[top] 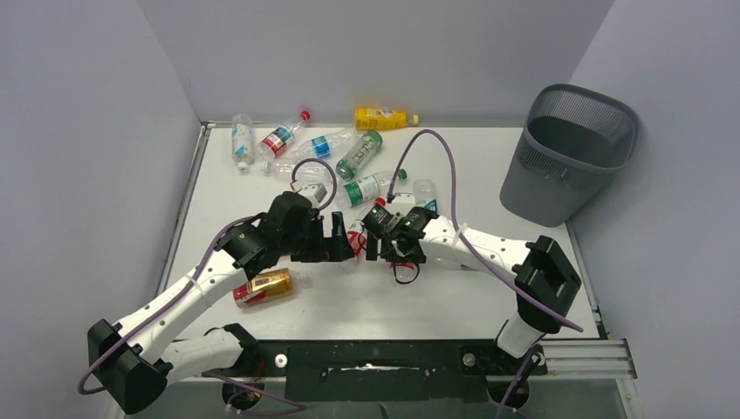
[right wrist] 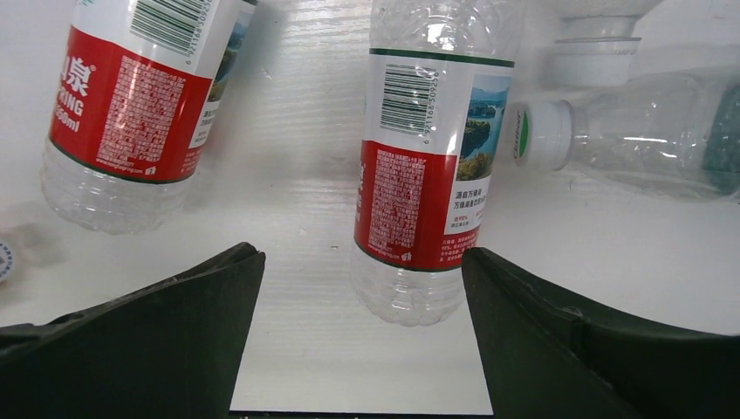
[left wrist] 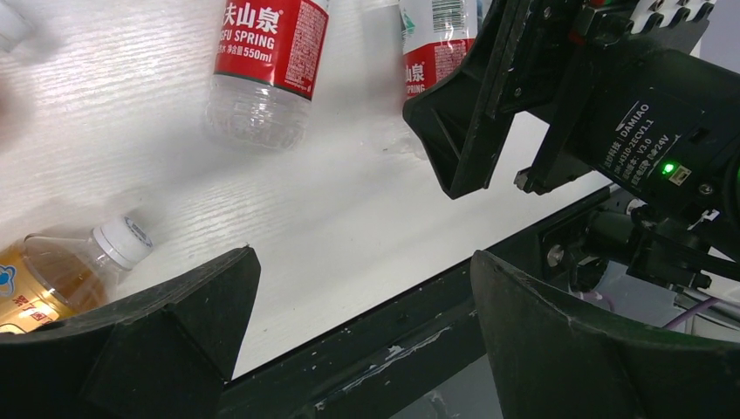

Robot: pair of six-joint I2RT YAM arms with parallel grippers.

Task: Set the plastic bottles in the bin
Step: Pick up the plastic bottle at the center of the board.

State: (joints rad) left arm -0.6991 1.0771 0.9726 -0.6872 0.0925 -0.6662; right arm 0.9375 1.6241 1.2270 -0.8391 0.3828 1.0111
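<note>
Far left first: an amber bottle (top: 262, 287) lies on its side near the left arm, and nothing is touching it. A bunch of other bottles (top: 323, 146) is scattered along the far side of the table (top: 454, 297), mostly left of centre.

The left gripper (top: 343, 247) sits mid-table with its fingers spread wide and nothing between them. Nose to nose with it is the right gripper (top: 373, 243), also spread wide. Its wrist camera shows a red-label bottle (right wrist: 425, 175) lying flat with its base just poking in between the fingertips. It's not squeezed, as far as I can tell. A second red-label bottle (right wrist: 131, 96) lies just beside that one.

The bin (top: 572, 153) stands at the far right, well apart from all the bottles.

So I'd call this the reach-in before a pickup. The right gripper probably needs to slide further over the bottle, close on the label, lift, then swing right to the bin. The two grippers are really close, so the left one should likely back off first.
</note>
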